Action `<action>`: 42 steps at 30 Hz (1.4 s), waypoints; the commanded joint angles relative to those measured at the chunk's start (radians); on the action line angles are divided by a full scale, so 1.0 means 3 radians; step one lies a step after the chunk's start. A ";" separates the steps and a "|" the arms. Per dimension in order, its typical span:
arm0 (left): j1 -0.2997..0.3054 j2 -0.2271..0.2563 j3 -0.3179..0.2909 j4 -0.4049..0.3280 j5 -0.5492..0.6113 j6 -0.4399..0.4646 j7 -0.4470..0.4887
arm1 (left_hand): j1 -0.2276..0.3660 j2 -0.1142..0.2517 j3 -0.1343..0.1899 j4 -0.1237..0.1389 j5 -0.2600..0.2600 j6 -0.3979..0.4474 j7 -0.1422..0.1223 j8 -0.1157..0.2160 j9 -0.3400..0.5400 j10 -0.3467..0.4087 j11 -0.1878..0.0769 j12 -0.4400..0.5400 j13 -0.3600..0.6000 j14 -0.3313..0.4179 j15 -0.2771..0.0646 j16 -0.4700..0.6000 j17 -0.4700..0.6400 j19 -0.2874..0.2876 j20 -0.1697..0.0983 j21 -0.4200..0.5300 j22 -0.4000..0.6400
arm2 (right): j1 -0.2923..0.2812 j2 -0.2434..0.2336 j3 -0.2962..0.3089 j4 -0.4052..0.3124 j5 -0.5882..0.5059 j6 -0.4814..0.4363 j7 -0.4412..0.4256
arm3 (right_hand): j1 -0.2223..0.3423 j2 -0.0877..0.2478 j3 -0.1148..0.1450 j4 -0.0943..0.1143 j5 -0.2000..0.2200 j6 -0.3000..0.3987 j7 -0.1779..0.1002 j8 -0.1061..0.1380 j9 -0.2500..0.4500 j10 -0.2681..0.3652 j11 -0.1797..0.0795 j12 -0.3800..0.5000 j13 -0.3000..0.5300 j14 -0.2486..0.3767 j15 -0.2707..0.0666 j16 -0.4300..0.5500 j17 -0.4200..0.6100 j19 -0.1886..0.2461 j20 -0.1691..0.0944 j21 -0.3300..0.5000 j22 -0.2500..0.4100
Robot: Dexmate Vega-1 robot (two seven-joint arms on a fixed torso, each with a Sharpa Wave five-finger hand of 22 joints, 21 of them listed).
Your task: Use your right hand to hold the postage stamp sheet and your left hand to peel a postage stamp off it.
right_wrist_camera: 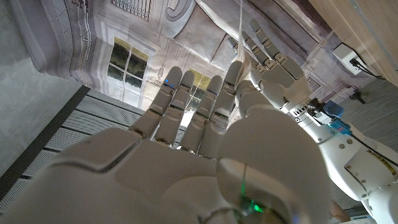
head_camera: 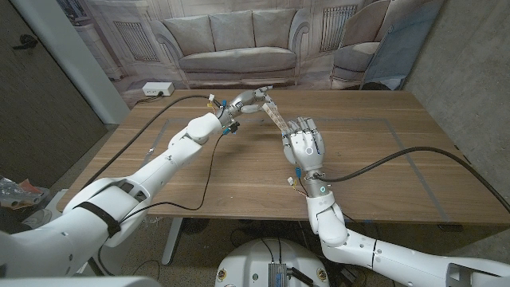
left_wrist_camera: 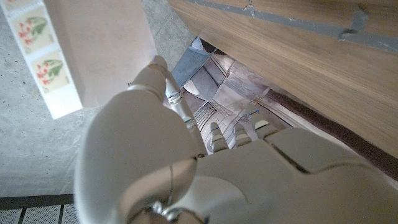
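The postage stamp sheet point(head_camera: 278, 115) is a long pale strip held up above the wooden table point(head_camera: 374, 171) between my two hands. My right hand point(head_camera: 305, 145) stands at mid-table with its fingers reaching up and grips the strip's near end. At the far end, my left hand point(head_camera: 248, 102) pinches the strip. The left wrist view shows the sheet point(left_wrist_camera: 99, 50) close up, with red-fruit stamps point(left_wrist_camera: 38, 37) along one edge and my left hand's thumb point(left_wrist_camera: 155, 70) on it. I cannot tell whether a stamp is lifted. In the right wrist view the sheet point(right_wrist_camera: 240, 25) shows edge-on between my right hand point(right_wrist_camera: 186, 149) and left hand point(right_wrist_camera: 273, 68).
A white power box point(head_camera: 157, 89) sits at the table's back left corner. Black cables point(head_camera: 203, 171) trail over the table's left side, and another cable point(head_camera: 398, 159) runs to the right. A backdrop printed with a sofa point(head_camera: 239, 44) hangs behind the table.
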 commanded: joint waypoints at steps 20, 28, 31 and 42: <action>0.0142 -0.0099 -0.0024 -0.0082 0.0507 -0.0093 0.1242 | 0.0233 -0.0001 -0.0205 -0.0071 0.0074 0.0761 0.0460 -0.0118 -0.0672 0.0865 -0.0267 0.0201 0.0048 0.0425 -0.0294 0.0060 0.0002 0.0327 -0.0206 0.0082 0.0037 | 0.0097 0.0013 -0.0025 0.0011 0.0191 0.0008 0.0275 | -0.0191 -0.0114 -0.0102 0.0102 -0.0032 -0.0047 -0.0051 -0.0018 0.0019 0.0006 -0.0011 -0.0056 0.0012 0.0047 -0.0541 -0.0030 0.0002 -0.0031 -0.0211 0.0069 -0.0003; 0.0063 -0.0210 0.0038 0.0127 0.0666 -0.0336 0.1565 | 0.0260 -0.0008 -0.0225 -0.0069 0.0093 0.0770 0.0497 -0.0170 -0.0743 0.0954 -0.0308 0.0223 0.0068 0.0475 -0.0345 0.0069 0.0012 0.0354 -0.0222 0.0097 0.0043 | 0.0115 0.0071 0.0011 0.0083 0.0269 0.0074 0.0240 | -0.0714 -0.0264 -0.0285 0.0317 -0.0070 -0.0298 -0.0030 -0.0159 0.0010 -0.0144 0.0054 -0.0113 0.0020 -0.0057 -0.0523 -0.0057 0.0009 -0.0131 -0.0123 0.0068 -0.0011; 0.0034 -0.0172 0.0098 0.0107 0.0786 -0.0350 0.1589 | 0.0277 -0.0004 -0.0224 -0.0071 0.0103 0.0753 0.0495 -0.0193 -0.0762 0.0930 -0.0322 0.0210 0.0075 0.0477 -0.0354 0.0068 0.0017 0.0361 -0.0223 0.0101 0.0045 | 0.0116 0.0049 0.0027 0.0026 0.0323 0.0107 0.0299 | -0.0673 -0.0225 -0.0247 0.0292 -0.0051 -0.0304 -0.0038 -0.0166 0.0012 -0.0152 0.0056 -0.0112 0.0020 -0.0075 -0.0545 -0.0060 0.0009 -0.0124 -0.0121 0.0073 -0.0013; -0.0021 -0.0153 0.0144 0.0193 0.0645 -0.0450 0.1371 | 0.0293 0.0003 -0.0258 -0.0045 0.0152 0.0640 0.0347 -0.0259 -0.0754 0.0827 -0.0399 0.0154 0.0104 0.0417 -0.0372 0.0046 0.0039 0.0327 -0.0215 0.0098 0.0054 | -0.0058 0.0183 0.0329 -0.0035 0.0752 0.0395 -0.0034 | -0.0655 -0.0204 -0.0217 0.0266 -0.0042 -0.0343 -0.0043 -0.0189 0.0014 -0.0171 0.0056 -0.0111 0.0020 -0.0080 -0.0545 -0.0054 0.0012 -0.0130 -0.0112 0.0075 -0.0015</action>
